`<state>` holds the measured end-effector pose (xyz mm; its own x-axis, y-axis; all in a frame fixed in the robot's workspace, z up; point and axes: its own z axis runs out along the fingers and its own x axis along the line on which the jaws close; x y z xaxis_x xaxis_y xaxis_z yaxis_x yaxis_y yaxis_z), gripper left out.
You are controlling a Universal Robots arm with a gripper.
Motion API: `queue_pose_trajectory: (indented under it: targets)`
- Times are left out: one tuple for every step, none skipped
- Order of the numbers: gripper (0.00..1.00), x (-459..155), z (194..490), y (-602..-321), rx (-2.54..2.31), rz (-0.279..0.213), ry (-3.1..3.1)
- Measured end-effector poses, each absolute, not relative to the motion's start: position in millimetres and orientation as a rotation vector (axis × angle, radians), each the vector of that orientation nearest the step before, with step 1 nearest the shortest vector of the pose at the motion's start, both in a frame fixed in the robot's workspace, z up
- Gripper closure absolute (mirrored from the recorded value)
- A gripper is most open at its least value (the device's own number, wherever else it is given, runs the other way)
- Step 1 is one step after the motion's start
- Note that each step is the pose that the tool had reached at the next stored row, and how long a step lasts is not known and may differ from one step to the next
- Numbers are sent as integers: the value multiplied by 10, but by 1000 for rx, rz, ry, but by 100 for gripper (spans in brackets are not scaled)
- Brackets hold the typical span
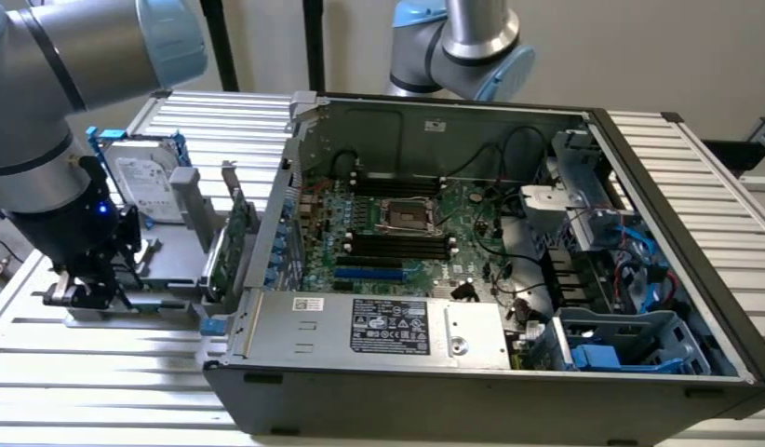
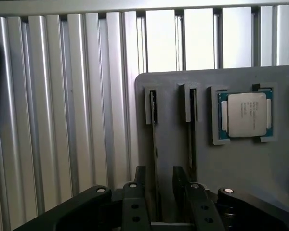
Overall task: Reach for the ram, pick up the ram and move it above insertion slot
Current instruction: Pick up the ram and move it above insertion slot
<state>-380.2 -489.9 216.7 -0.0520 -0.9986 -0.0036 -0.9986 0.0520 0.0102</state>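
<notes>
Two ram sticks stand on edge in slots of a grey holder plate (image 2: 241, 168). Seen edge-on they look thin and dark: one ram (image 2: 155, 139) and a second ram (image 2: 192, 134) beside it. My gripper (image 2: 159, 171) is open and lowered over the first ram, one black finger (image 2: 137, 192) on each side with a gap showing to the stick. In the exterior view, my gripper (image 1: 91, 291) hangs low over the holder (image 1: 159, 275), at the exterior view's left of the open computer case (image 1: 482, 372). The motherboard's black memory slots (image 1: 395, 247) lie inside the case.
A processor chip (image 2: 245, 114) sits in a recess of the holder beside the rams. A grey hard drive with blue rails (image 1: 147, 182) and a green expansion card (image 1: 240, 233) stand between my arm and the case wall. The table is ribbed aluminium (image 2: 62, 120). A second arm (image 1: 463, 47) is behind the case.
</notes>
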Motion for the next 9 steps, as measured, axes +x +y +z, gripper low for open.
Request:
queue_pose_trajectory:
  targets:
    - [64, -3802, 2150, -4899, 2160, -16, -2275]
    - [64, -3802, 2132, -4899, 2160, -16, -2275]
    - [64, -3802, 2114, -4899, 2160, -16, -2275]
    - [64, -3802, 2095, -4899, 2160, -16, -2275]
    - [64, -3802, 2078, -4899, 2161, -16, -2274]
    - [64, -3802, 2062, -4899, 2162, -16, -2273]
    - [64, -3802, 2048, -4899, 2163, -15, -2272]
    - [64, -3802, 2036, -4899, 2165, -15, -2271]
    - [64, -3802, 2026, -4899, 2166, -15, -2269]
